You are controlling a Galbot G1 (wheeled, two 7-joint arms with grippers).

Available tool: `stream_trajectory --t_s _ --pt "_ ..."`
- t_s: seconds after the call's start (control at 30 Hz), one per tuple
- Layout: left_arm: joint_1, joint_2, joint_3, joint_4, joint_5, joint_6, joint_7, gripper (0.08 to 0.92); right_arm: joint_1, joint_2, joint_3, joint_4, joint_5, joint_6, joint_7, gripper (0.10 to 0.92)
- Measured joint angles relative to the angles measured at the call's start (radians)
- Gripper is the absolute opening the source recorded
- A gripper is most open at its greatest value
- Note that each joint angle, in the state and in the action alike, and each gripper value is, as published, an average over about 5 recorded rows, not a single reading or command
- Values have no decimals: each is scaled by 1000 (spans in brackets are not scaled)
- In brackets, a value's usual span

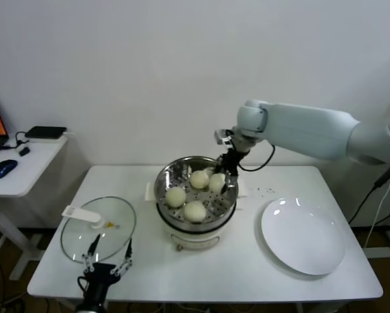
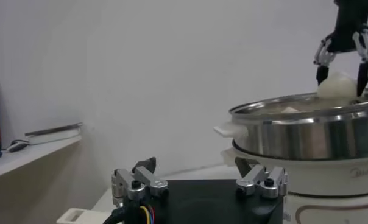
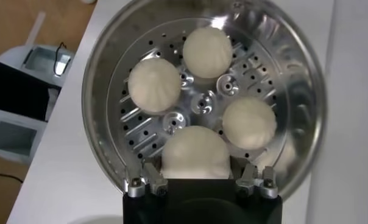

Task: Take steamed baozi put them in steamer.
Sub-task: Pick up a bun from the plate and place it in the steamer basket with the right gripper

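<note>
Steamed baozi, all four, sit in the steamer; the right gripper brackets one, jaws spread, perhaps touching; left gripper open, idle.

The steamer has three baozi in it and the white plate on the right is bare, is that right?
Not quite: the steamer holds four baozi, not three. The right wrist view shows all four on the perforated tray, one of them between the right gripper fingers. The white plate is indeed bare.
</note>
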Motion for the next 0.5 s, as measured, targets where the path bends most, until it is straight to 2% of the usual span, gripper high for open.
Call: stream_trajectory --t_s 0.5 --pt "0 4 -3 12 -4 -5 -1 823 -85 13 25 -29 -43 -6 21 736"
